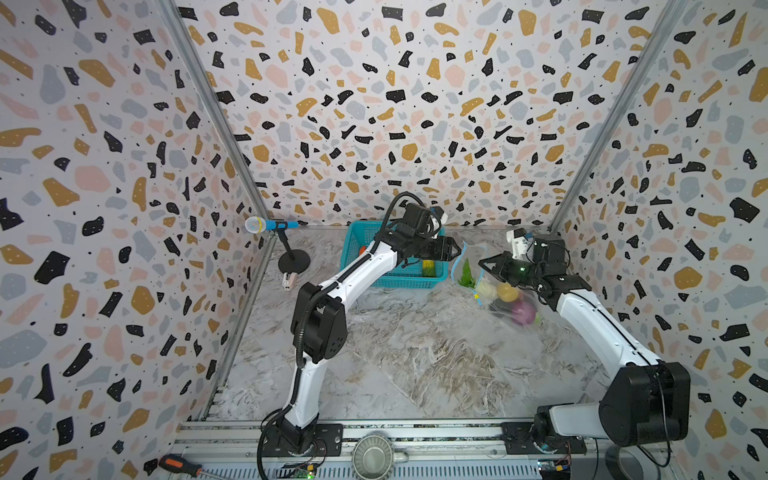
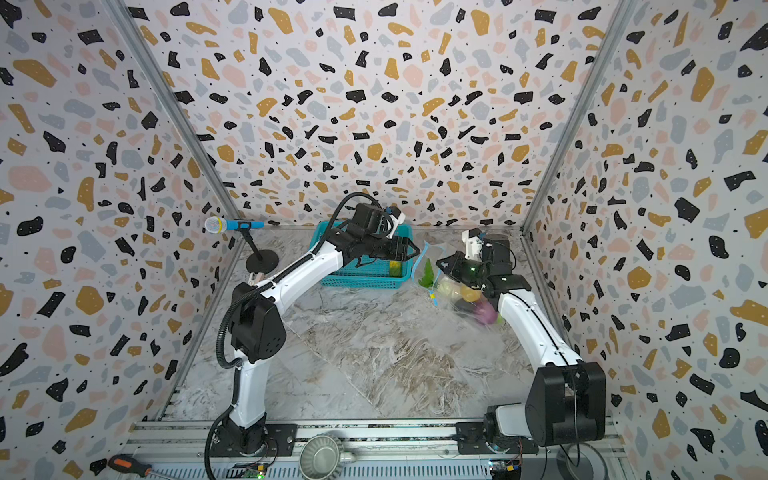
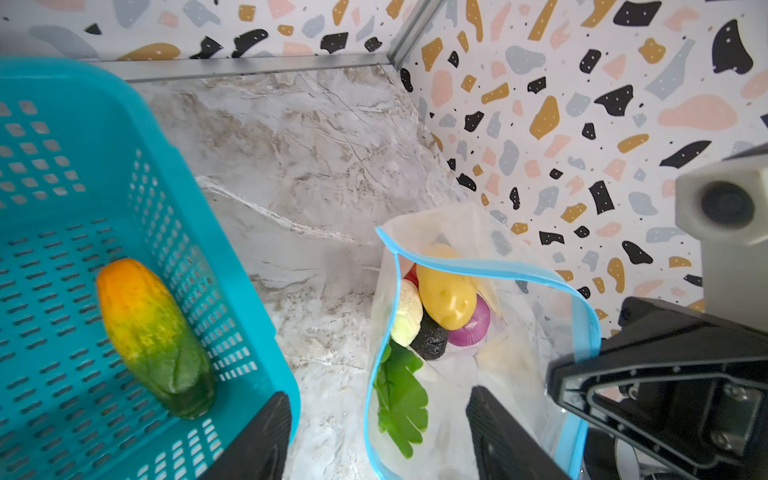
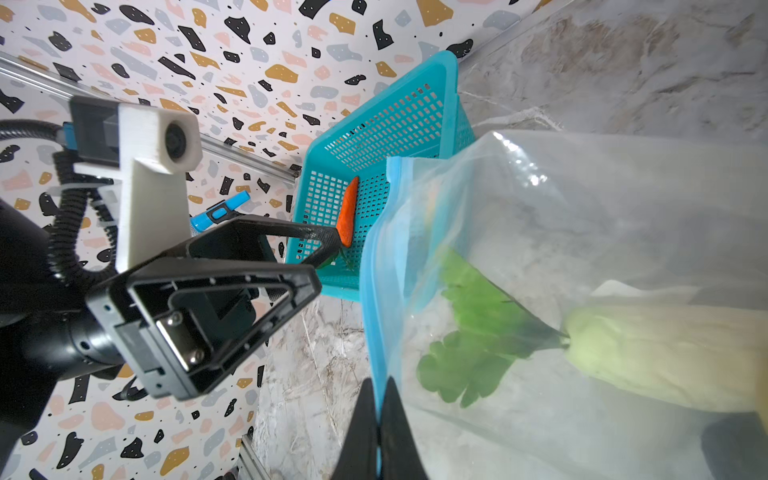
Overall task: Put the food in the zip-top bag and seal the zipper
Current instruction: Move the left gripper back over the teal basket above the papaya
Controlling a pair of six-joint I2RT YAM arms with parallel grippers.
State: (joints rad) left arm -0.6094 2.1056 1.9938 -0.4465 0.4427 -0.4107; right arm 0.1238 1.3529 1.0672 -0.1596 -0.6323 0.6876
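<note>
while right hand [image 4: 379,399] clamps bag [image 4: 582,228], left hand [image 3: 376,399] gapes; basket [image 3: 174,232] holds two foods [image 3: 153,332], bag maybe five.

The teal basket [image 1: 405,281] [image 2: 361,281] [image 3: 83,104] [image 4: 386,120] stood at the back of the marbled worktop [image 1: 415,353] [image 2: 374,353], close to the terrazzo wall [image 1: 374,104]. Left of it, a blue microphone [image 1: 266,225] [image 2: 232,225] lay level on a short stand. The stand's round black base [image 1: 294,262] rested on the worktop. A small pink-and-white object [image 1: 289,279] lay just beside that base; I could not tell what it was. On the front rail lay an orange-handled screwdriver [image 1: 180,465] [image 2: 131,465] and, nearer the middle, a fluted metal tin [image 1: 372,455] [image 2: 321,455].
</note>
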